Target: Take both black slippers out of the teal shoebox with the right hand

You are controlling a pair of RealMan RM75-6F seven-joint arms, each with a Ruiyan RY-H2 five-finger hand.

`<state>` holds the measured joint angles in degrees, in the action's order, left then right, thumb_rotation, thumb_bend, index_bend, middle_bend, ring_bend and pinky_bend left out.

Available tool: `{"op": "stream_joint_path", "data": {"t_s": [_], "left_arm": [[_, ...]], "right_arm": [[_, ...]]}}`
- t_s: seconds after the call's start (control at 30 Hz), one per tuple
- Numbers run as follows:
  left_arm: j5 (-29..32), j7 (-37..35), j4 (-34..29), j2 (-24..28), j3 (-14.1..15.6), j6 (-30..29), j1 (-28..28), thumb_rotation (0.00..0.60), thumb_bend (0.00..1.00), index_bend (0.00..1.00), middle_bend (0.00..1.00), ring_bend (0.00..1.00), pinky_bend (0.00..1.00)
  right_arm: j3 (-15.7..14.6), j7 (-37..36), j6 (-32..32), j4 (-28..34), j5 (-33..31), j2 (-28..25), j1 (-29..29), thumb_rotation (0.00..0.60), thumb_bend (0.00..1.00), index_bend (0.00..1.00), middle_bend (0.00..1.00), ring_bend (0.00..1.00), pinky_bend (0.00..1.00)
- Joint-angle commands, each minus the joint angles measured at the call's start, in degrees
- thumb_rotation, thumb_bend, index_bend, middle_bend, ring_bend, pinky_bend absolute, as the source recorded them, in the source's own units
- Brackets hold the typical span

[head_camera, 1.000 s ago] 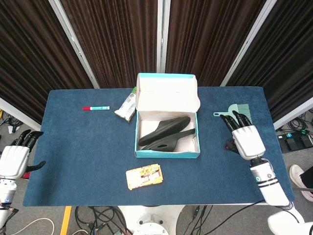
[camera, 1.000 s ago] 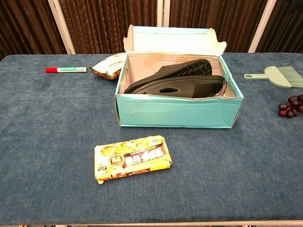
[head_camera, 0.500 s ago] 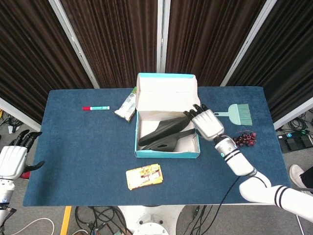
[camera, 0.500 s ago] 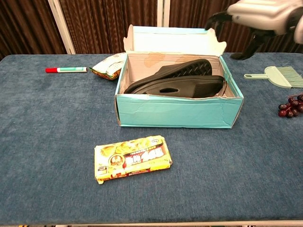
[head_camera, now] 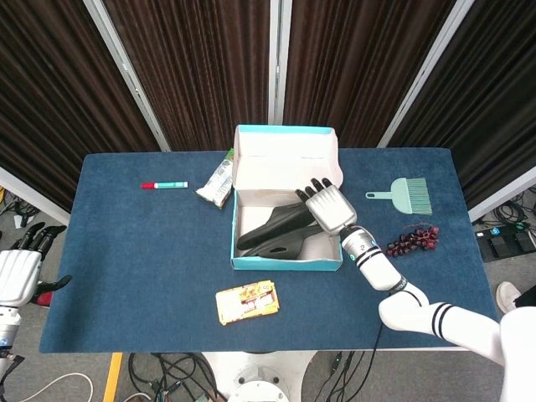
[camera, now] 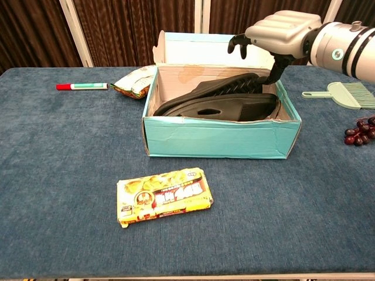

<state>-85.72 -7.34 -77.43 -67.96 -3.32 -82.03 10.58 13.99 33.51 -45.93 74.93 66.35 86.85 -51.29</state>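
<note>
Right robot hand (camera: pixel 275 36) spread wide, empty, over slippers (camera: pixel 225 99) — could snag box (camera: pixel 220 138) wall, dragging it.

The right hand (camera: pixel 280 36) has a smooth silver-grey shell over its back and black fingers (camera: pixel 239 43), with a black thumb below the shell. Behind it, the wrist is white, ringed by black bands and marked with a small teal circular emblem. In the head view, the forearm continues in white segments with further black bands. The left hand (head_camera: pixel 17 272) shows the same pale grey back, black fingertips and a dark thumb.
</note>
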Motion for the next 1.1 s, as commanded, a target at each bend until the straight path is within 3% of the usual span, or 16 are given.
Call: {"op": "stream_joint_path", "data": {"t_s": [0.03, 1.1], "left_arm": [[0.02, -0.48, 0.98, -0.46, -0.06, -0.26, -0.15, 0.600, 0.11, 0.16, 0.19, 0.10, 0.35], [0.85, -2.94, 5.55, -1.50, -0.16, -0.36, -1.01, 0.600, 0.11, 0.16, 0.19, 0.10, 0.35]], "right_arm": [[-0.23, 0.18, 0.12, -0.89, -0.53, 0.95, -0.78, 0.600, 0.22, 0.19, 0.28, 0.15, 0.23], [-3.05, 1.73, 1.40, -9.94, -3.13, 8.51, -5.97, 0.600, 0.27, 0.24, 0.31, 0.18, 0.22]]}}
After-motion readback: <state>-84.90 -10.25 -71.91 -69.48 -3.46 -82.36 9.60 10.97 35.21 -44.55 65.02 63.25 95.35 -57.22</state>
